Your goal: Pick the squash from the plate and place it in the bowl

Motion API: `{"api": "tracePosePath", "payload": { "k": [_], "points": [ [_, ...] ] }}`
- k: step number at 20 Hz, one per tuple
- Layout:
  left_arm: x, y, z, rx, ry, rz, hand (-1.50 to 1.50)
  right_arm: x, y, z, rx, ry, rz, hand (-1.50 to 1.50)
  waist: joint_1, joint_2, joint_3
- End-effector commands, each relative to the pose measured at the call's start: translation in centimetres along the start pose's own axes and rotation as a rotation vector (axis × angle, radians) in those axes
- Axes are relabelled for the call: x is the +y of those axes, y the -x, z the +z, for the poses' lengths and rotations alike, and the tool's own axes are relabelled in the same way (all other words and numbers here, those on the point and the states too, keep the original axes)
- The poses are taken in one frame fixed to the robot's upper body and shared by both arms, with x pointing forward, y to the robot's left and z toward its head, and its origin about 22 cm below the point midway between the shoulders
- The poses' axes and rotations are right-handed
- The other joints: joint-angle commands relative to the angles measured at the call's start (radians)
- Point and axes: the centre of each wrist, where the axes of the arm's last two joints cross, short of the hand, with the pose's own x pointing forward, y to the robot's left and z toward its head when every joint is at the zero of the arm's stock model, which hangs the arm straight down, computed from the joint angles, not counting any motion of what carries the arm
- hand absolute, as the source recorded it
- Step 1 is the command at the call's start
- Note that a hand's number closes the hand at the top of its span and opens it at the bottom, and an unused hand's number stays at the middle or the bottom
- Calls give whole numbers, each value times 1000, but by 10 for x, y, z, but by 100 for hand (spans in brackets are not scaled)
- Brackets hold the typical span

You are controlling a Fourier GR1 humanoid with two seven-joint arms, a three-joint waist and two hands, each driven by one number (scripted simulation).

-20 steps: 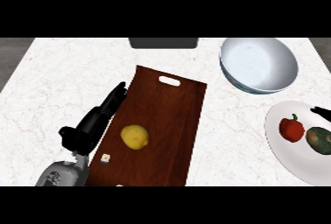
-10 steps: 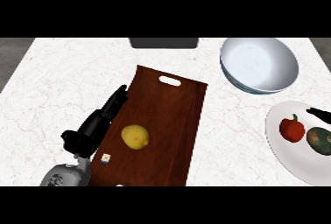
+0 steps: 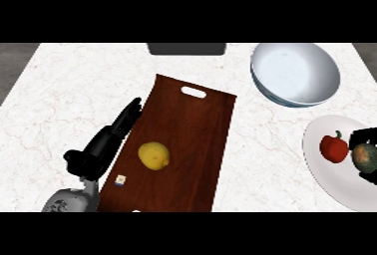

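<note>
Your squash [image 3: 364, 155] lies on the white plate [image 3: 322, 175] at the far right of the desk [image 3: 59, 94], just beside a red pepper [image 3: 333, 148] on its inner side. What shows of it looks longer up the view than across, though the frame edge cuts it off. Your right hand [image 3: 367, 134] is the one to use: dark parts of it show at the right edge on both sides of the squash, but you cannot tell whether it has closed on it. Your left hand [image 3: 103, 144] lies open, straight fingers along the left edge of the brown board [image 3: 188, 134], well apart from the plate, with the lemon [image 3: 153, 155] between. From the squash, the bowl [image 3: 294, 69] sits farther up the view and a little to the left, so I judge the carry to run away from you and slightly inward
</note>
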Motion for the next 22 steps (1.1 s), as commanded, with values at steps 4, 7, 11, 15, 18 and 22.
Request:
{"api": "tracePosePath", "payload": {
  "k": [4, 7, 11, 15, 18, 22],
  "points": [
    [10, -14, -9, -14, -6, 5, 0, -24, -41, -28, -70, 52, 34, 150, 1, -1, 0],
    [5, -3, -1, 13, -8, -7, 0, -4, -158, -68, -219, 30, 101, 150, 16, -9, -4],
    [5, -7, -12, 2, 5, -10, 0, -15, -277, -84, -270, 63, 166, 150, 9, -8, -4],
    [-11, -2, -8, 0, 3, 26, 0, -12, -325, -69, -151, 229, 173, 150, -8, -7, -1],
    [5, -17, 0, 11, 0, -10, 0, -41, -354, -53, -162, 396, 99, 150, 0, -10, 0],
    [1, -9, -1, -4, -4, 6, 0, -76, -362, -26, -216, 584, -64, 150, -9, -9, 0]
  ]
}}
